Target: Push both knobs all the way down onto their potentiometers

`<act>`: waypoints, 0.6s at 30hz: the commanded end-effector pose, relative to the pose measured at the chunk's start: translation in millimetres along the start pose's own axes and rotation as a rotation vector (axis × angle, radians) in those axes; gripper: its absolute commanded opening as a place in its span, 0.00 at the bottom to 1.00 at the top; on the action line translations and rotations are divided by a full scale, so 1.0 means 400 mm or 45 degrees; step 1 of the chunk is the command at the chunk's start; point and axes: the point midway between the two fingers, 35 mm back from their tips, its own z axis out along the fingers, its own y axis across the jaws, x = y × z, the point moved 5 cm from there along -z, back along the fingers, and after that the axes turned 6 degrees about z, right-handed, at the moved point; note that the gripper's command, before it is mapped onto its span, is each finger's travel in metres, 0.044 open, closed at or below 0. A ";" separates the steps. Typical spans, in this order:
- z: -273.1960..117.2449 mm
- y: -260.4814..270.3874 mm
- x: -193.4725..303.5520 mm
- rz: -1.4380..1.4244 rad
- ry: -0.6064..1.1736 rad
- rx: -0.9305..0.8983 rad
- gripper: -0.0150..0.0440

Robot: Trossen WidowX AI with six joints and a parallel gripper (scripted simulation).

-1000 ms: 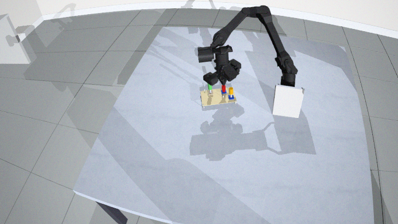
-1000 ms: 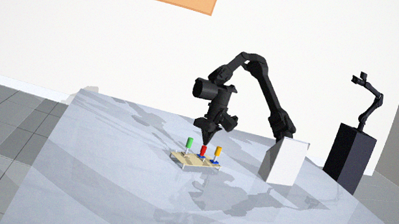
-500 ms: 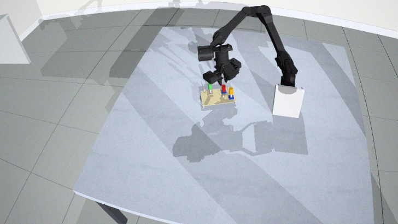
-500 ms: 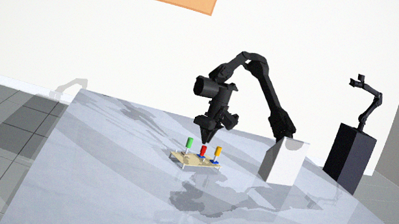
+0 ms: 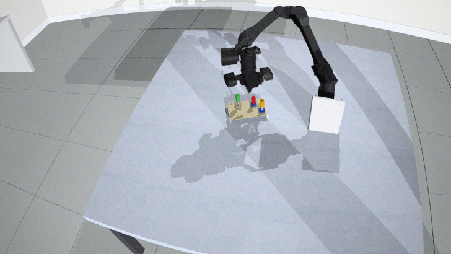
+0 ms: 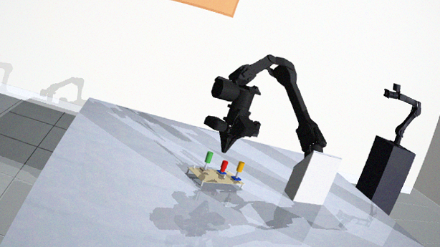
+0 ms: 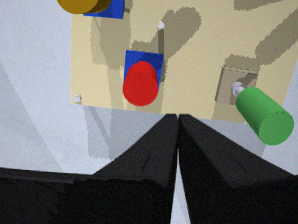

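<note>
The circuit board point(image 5: 244, 114) point(image 6: 212, 177) point(image 7: 192, 102) stands on short legs. The red knob point(image 5: 253, 100) point(image 6: 223, 166) point(image 7: 141, 85) sits low, close against its blue potentiometer point(image 7: 143, 56). The yellow knob point(image 5: 261, 103) point(image 6: 240, 166) point(image 7: 80, 4) stands raised, with bare shaft showing above its blue potentiometer point(image 5: 261, 110) point(image 6: 236, 178) point(image 7: 105, 9). The green knob point(image 5: 238, 97) point(image 6: 208, 157) point(image 7: 265, 117) stands raised on a shaft above a grey-brown potentiometer point(image 7: 227, 85). My gripper point(image 5: 249, 91) point(image 6: 223, 151) point(image 7: 176, 124) is shut and empty, above the board's far edge between the red and green knobs, touching neither.
A white block point(image 5: 326, 114) point(image 6: 315, 178) stands on the table point(image 5: 189, 201) point(image 6: 94, 219) to the right of the board, in front of the arm's base. A second arm on a dark pedestal point(image 6: 383, 172) stands beyond the table.
</note>
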 end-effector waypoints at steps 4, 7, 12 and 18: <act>-0.013 -0.021 -0.001 0.327 -0.004 -0.010 0.25; -0.019 -0.029 0.000 0.460 -0.003 -0.012 0.25; -0.029 -0.043 0.001 0.682 -0.001 -0.016 0.25; -0.041 -0.059 0.001 0.949 0.003 -0.020 0.25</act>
